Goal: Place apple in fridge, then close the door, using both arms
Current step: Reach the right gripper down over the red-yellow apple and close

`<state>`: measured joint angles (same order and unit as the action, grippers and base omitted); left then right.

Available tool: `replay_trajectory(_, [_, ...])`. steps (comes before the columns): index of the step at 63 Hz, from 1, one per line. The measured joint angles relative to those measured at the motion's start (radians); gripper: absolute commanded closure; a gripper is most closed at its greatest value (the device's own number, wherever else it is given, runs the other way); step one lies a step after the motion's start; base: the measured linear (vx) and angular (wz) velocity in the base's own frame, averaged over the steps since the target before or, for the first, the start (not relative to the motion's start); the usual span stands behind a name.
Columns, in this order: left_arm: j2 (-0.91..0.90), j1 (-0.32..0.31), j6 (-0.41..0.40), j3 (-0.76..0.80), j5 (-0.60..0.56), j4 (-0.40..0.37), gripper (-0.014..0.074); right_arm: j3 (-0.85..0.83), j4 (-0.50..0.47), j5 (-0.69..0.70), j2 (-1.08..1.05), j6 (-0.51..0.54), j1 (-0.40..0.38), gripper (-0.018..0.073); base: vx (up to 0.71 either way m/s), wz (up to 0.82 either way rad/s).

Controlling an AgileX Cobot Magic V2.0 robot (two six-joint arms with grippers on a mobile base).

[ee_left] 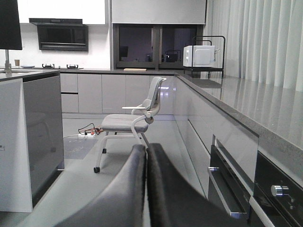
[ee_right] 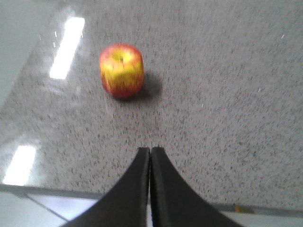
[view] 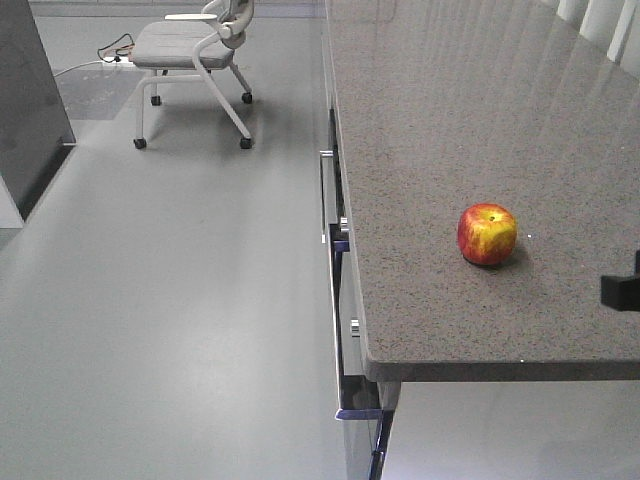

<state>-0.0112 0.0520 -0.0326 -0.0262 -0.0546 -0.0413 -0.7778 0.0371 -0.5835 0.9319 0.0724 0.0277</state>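
The red and yellow apple sits upright on the speckled grey counter, near its front left corner. My right gripper hovers over the counter's near edge, a short way from the apple and slightly right of it. Its jaws are pressed together with nothing in them. A black piece of that arm pokes in at the right edge of the front view. My left gripper is shut and empty, raised above counter height beside the counter and pointing down the kitchen aisle. The fridge and its door are out of view.
A grey wheeled chair stands in the aisle with cables on the floor behind it. Cabinet fronts with metal handles and an oven front line the counter's side. A dark-sided island stands at left. A microwave is far back.
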Motion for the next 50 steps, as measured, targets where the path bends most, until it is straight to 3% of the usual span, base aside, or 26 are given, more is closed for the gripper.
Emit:
replay_trajectory(10, [0.000, 0.000, 0.000, 0.000, 0.000, 0.000, 0.0603, 0.000, -0.004, -0.029, 0.076, 0.012, 0.000, 0.0368, 0.00, 0.00])
replay_trajectory(20, [0.000, 0.000, 0.000, 0.000, 0.000, 0.000, 0.0603, 0.000, -0.044, -0.032, 0.132, 0.034, 0.000, 0.0070, 0.00, 0.00])
replay_trajectory(30, [0.000, 0.000, 0.000, 0.000, 0.000, 0.000, 0.0603, -0.029, -0.105, -0.039, 0.193, 0.090, 0.000, -0.0113, 0.00, 0.00])
replay_trajectory(50, [0.000, 0.000, 0.000, 0.000, 0.000, 0.000, 0.0603, -0.181, -0.238, -0.088, 0.396, 0.265, 0.000, -0.0131, 0.00, 0.00])
